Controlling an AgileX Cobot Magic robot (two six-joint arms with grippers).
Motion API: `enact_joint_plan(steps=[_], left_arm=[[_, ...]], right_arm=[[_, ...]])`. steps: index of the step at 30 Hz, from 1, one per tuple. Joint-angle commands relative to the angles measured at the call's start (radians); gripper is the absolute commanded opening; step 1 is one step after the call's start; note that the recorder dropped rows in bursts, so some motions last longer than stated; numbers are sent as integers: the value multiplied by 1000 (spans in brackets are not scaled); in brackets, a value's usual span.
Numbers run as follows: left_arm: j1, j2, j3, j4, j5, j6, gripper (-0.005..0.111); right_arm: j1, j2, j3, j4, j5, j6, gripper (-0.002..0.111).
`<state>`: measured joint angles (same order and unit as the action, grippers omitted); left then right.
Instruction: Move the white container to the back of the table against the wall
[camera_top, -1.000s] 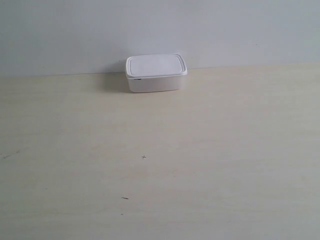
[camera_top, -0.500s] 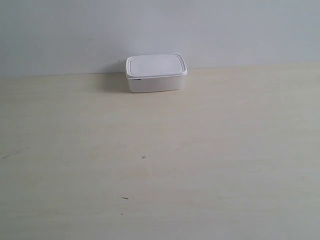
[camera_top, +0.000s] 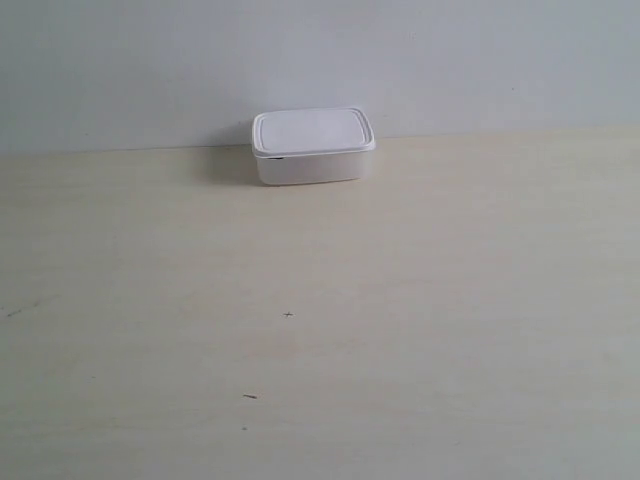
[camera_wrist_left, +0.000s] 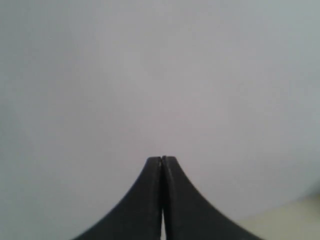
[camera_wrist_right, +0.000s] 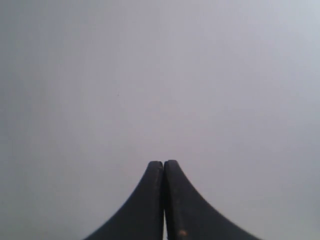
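Observation:
The white container (camera_top: 312, 146), lid on, stands upright at the back of the beige table (camera_top: 400, 300), its rear side close to or touching the pale wall (camera_top: 320, 60). Neither arm shows in the exterior view. My left gripper (camera_wrist_left: 161, 159) is shut, its two dark fingers pressed together with nothing between them, and it faces the bare wall. In the right wrist view my right gripper (camera_wrist_right: 163, 163) is likewise shut and empty against the plain wall. The container appears in neither wrist view.
A few tiny dark specks (camera_top: 288, 315) mark the tabletop in front of the container. A sliver of the table (camera_wrist_left: 295, 220) shows in a corner of the left wrist view.

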<state>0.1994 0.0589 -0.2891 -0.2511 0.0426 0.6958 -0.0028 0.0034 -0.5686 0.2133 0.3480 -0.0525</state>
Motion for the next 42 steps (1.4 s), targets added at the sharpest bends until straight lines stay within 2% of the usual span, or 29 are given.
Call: enact_joint_plan(steps=[1,4,8,14,25,30,34,42], left_arm=[[4,-8,55,5,87,-9,0],[4,-22,112,5,39,-9,0],[18,-43,178,5,-67,-7,0],[52,-51,242,48,-96,9,0],[71,-51,289,-30,-62,9,0],[71,-51,289,-24,-62,7,0],[71,-51,289,-19,25,7,0],[99,-51,289,4,98,7,0]], right_arm=[[-5,-3,61,-11,-8,1,0],[-5,-3,130,-35,-73,1,0],[-5,-3,251,-84,-279,1,0],[-5,-3,350,-84,-264,1,0],[-5,-3,466,-84,-276,1,0],[-5,-3,527,-168,-298,1,0],[-5,-3,569,-166,-298,1,0],[-5,-3,569,-168,-263,1,0]])
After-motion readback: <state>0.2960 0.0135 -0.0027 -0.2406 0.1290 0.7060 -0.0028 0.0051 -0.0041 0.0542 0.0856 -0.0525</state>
